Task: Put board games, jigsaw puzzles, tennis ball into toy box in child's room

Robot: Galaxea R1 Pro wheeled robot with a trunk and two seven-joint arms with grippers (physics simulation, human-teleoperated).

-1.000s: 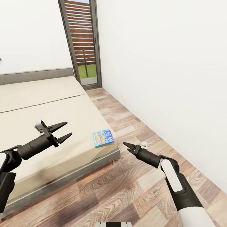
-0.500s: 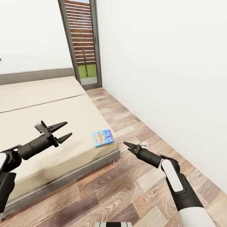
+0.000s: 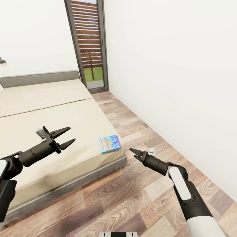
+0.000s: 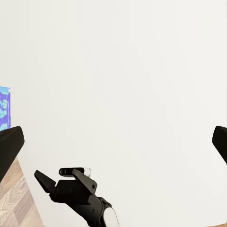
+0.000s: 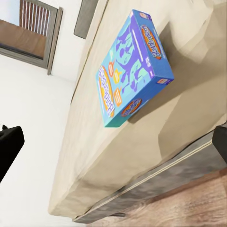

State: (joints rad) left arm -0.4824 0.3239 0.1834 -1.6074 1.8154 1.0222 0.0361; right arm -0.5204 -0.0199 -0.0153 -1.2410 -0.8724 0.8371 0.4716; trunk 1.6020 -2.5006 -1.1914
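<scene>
Left gripper fingers: the black left gripper (image 3: 64, 136) has its two pointed fingers spread apart, holding nothing, hovering above the mattress on the left.
Right gripper fingers: the black right gripper (image 3: 134, 153) has its fingers parted with nothing between them, held over the wood floor just right of the bed's near corner; the left wrist view also shows it (image 4: 57, 177) against the white wall.
Board game: a flat blue rectangular box with a bright printed cover (image 3: 109, 144) lies flat on the mattress at its near right corner, between the two grippers; in the right wrist view it (image 5: 132, 67) sits close to the mattress edge.
Bed: a low bed with a cream mattress and thin grey frame (image 3: 65, 108) fills the left side.
Floor: brown wood planks (image 3: 138, 131) run along the right.
Far end: a slatted dark-framed door (image 3: 88, 42) stands beyond the bed.
</scene>
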